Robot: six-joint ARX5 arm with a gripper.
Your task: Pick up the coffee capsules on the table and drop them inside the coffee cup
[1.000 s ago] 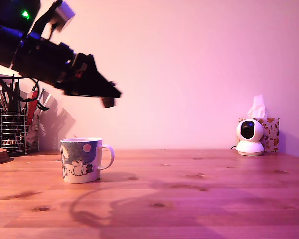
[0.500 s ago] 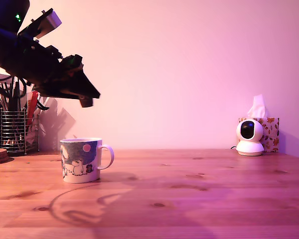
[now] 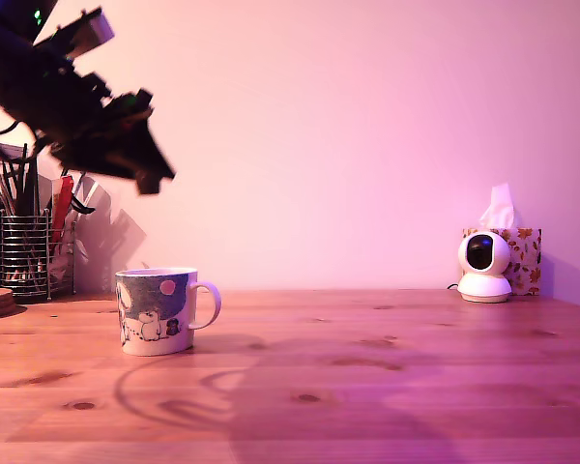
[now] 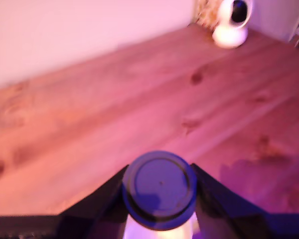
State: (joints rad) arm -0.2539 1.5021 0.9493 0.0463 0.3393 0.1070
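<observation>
— Capsule (image 4: 159,188) is sitting clamped between the jaws, its dark round lid facing the wrist camera. Where is the arm going?

— It is swinging back toward the exterior view's left and is now hanging above the white bear mug (image 3: 158,311) on the table (image 3: 387,387), nearly lined up for the drop.

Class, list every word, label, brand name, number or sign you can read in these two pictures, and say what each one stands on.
No readable text in either view.
White ceramic mug: only a picture of a white bear and a pink dot, no words.
Patterned tissue box: leaf pattern, no lettering seen.
White round camera: no brand visible.
Dark round capsule lid between the tool fingers: faint ring marks only, blurred.
</observation>
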